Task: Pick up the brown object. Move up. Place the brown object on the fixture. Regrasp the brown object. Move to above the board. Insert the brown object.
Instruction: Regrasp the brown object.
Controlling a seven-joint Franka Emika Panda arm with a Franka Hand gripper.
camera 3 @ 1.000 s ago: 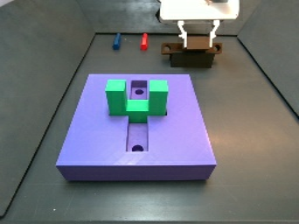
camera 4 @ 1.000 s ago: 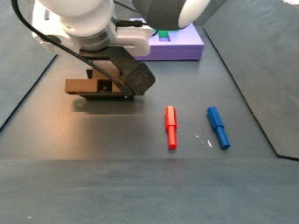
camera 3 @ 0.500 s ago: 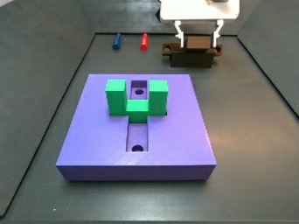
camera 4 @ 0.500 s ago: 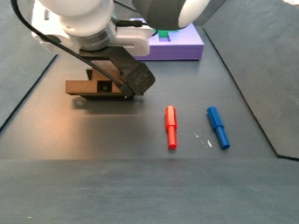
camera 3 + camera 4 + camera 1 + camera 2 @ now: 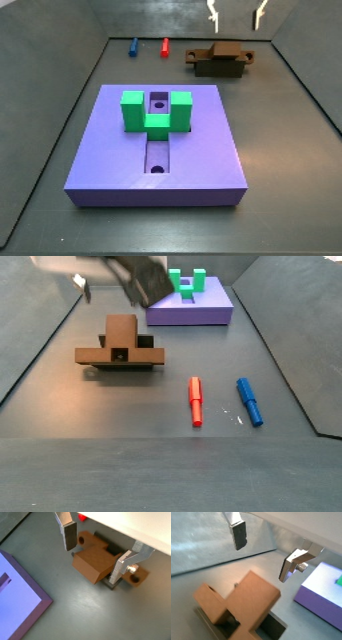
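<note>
The brown object [image 5: 221, 54] rests across the dark fixture [image 5: 218, 69] at the far end of the floor, beyond the purple board [image 5: 158, 150]. My gripper [image 5: 235, 12] hangs open well above it, only the fingertips showing in a side view, and appears as a blur [image 5: 114, 278] in the opposite one. In both wrist views the silver fingers [image 5: 67, 534] [image 5: 238, 534] stand wide apart over the brown object [image 5: 93, 562] [image 5: 241, 604], with nothing between them. The fixture [image 5: 271, 626] peeks out under the brown object.
A green U-shaped block [image 5: 156, 112] stands on the board over its slot. A red marker [image 5: 195, 401] and a blue marker [image 5: 249, 401] lie on the floor beside the fixture. Grey walls close in the floor.
The gripper has let go and risen straight up from around the brown object, nearly leaving the side views. The brown object stays on the fixture.
</note>
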